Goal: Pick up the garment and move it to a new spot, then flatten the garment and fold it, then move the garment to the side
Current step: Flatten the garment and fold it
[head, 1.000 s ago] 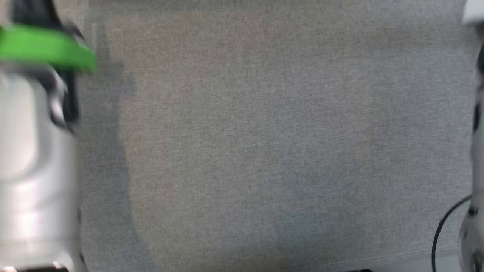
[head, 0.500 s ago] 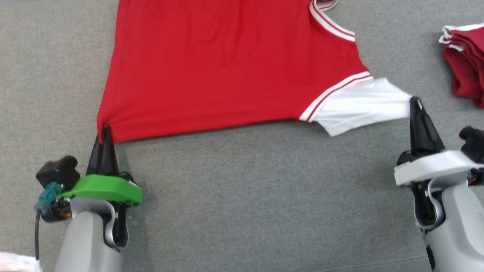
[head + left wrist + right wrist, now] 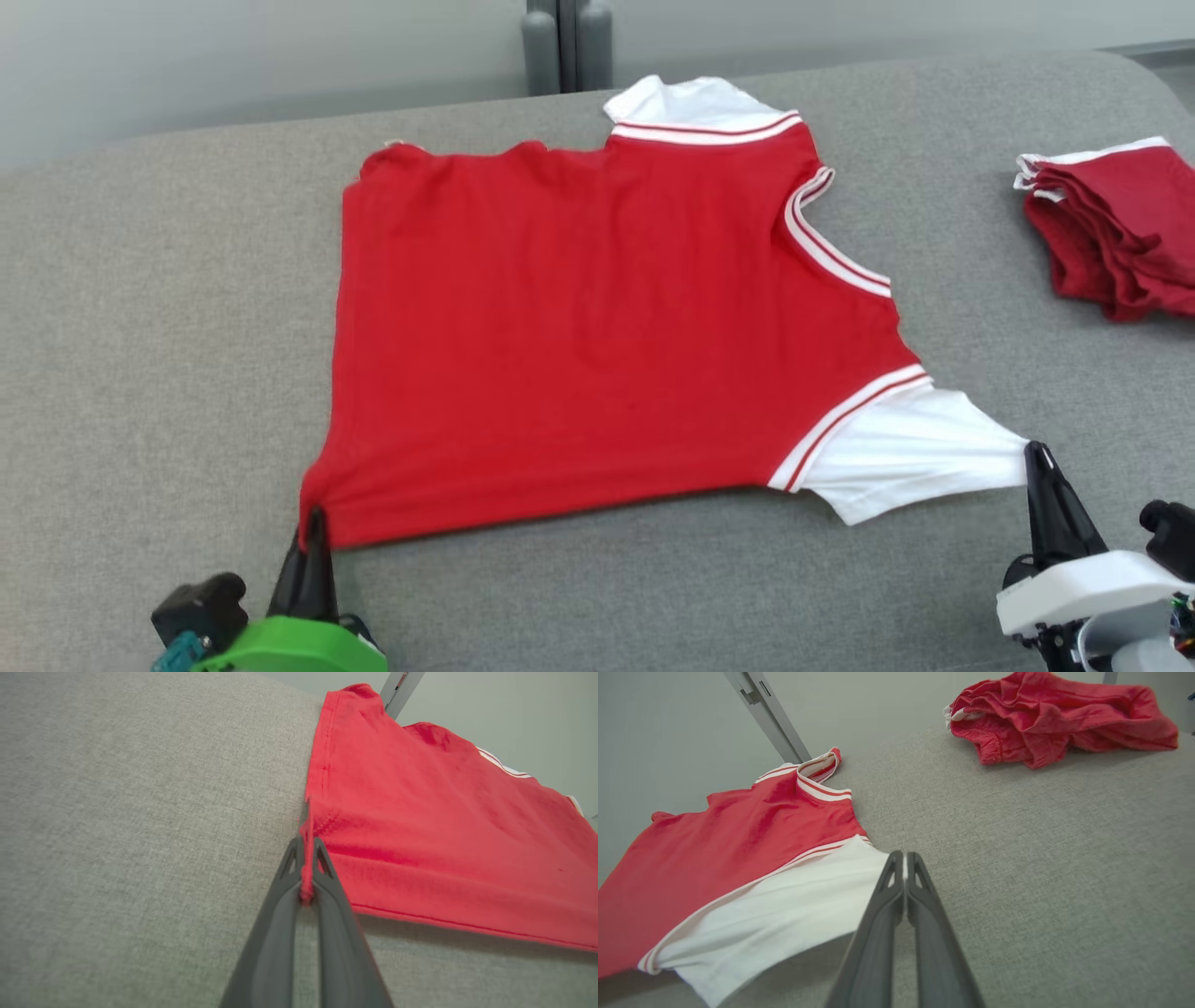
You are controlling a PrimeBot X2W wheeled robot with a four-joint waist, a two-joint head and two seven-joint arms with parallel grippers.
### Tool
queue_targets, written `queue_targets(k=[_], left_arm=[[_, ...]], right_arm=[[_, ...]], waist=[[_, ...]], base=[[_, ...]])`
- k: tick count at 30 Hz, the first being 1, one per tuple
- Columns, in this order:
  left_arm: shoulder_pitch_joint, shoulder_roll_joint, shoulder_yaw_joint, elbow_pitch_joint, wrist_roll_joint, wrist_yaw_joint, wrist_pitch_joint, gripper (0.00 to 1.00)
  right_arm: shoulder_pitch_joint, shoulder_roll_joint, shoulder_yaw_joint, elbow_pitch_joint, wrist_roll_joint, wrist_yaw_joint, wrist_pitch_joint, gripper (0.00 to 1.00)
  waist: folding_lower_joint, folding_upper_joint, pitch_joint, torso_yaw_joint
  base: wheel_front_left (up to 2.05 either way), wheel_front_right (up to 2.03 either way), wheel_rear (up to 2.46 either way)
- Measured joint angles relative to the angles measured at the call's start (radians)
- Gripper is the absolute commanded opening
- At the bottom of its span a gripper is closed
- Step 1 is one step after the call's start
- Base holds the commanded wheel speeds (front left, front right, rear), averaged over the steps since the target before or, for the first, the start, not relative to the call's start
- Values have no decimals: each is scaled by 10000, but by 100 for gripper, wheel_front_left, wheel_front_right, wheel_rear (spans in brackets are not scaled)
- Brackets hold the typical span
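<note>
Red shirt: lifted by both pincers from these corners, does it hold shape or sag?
Probably sags: the red shirt is thin fabric, bunched into a pleat in the left pincer. Likely stretchy: the white sleeve pulls to a point at the right pincer. May drag on the grey cushion.

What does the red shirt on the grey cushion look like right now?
The red shirt is a soft knit with white sleeves and striped trim, lying nearly flat on the grey cushion. The left hand pinches its hem corner; the right hand pinches the near sleeve's tip.
</note>
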Motion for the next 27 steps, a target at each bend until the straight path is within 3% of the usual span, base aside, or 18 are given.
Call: queue_targets(k=[16, 21, 27], left_arm=[[2416, 12, -1212, -1066, -205, 105, -4, 0], [2356, 13, -1294, -1628, -213, 104, -4, 0], [1351, 17, -1350, -1916, -165, 90, -4, 0]], right_arm=[[2095, 84, -221, -104, 362, -2, -2, 0], [1989, 132, -261, -587, 543, -4, -2, 0], [758, 107, -219, -1026, 721, -4, -2, 0]], waist=[[0, 0, -1406, 255], [0, 0, -1274, 331], [0, 0, -836, 335]], base=[[0, 0, 0], [0, 0, 0], [0, 0, 0]])
